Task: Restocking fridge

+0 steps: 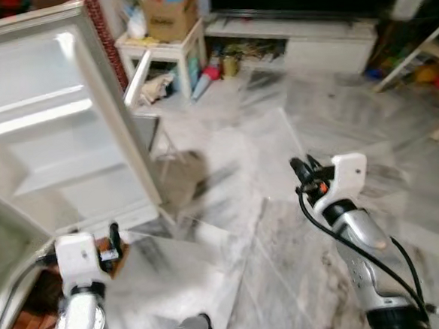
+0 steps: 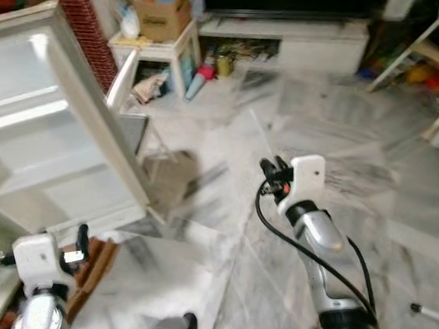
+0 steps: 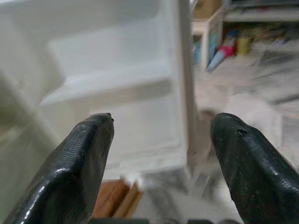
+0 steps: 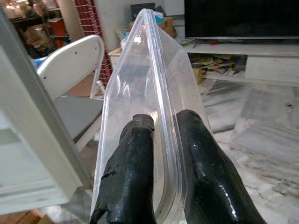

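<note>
- Your right gripper (image 4: 161, 154) is clamped on a clear plastic tray (image 4: 140, 84), thin-walled, ridged rim.
- Left gripper (image 3: 159, 140) gapes wide, facing white fridge door (image 1: 58, 123).
- White folding chair (image 4: 70, 65) stands just beside door.

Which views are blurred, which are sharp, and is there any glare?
Left and right eye views: motion blur smears the marble floor and the open fridge door, which looks washed out. Left wrist view: the left hand is fairly sharp, the door shelves soft. Right wrist view: sharpest; the clear plastic tray held by the right hand shows small glints.
</note>
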